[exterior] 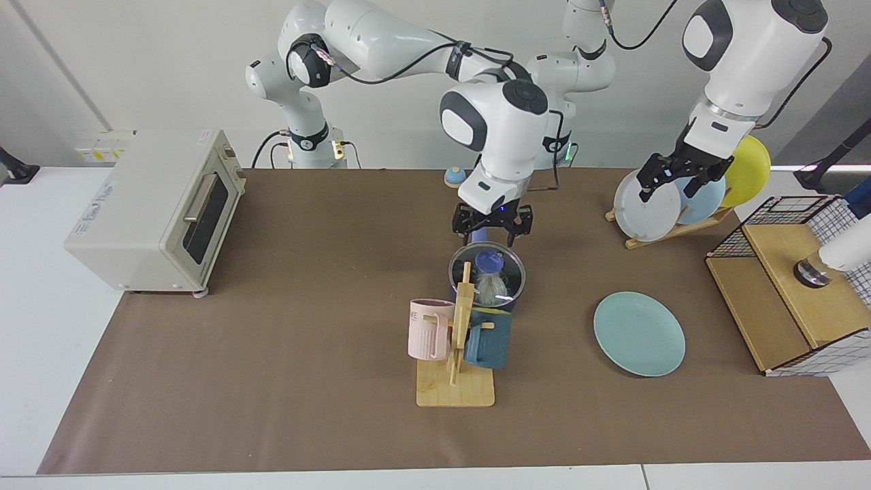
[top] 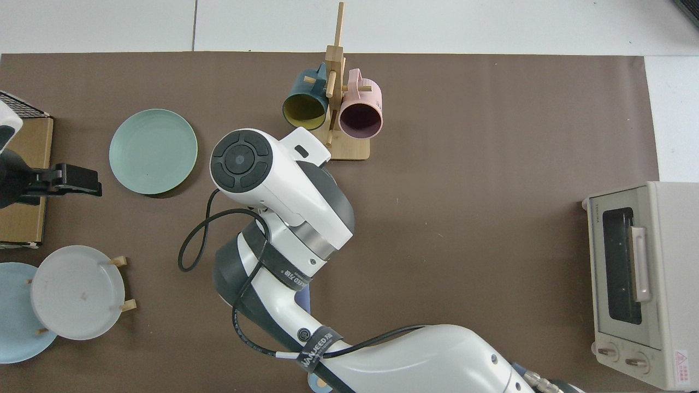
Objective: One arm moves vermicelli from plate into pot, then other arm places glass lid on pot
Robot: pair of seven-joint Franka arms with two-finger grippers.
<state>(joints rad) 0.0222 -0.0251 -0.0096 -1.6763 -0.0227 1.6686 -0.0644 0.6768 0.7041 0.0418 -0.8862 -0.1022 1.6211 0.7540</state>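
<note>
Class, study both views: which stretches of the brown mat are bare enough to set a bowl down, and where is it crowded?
Bare: the wide stretch between the toaster oven and the mug rack, and the near strip in front of the teal plate. Crowded: the middle, where the lidded pot sits right behind the rack under the right gripper, and the plate rack corner by the left gripper.
</note>
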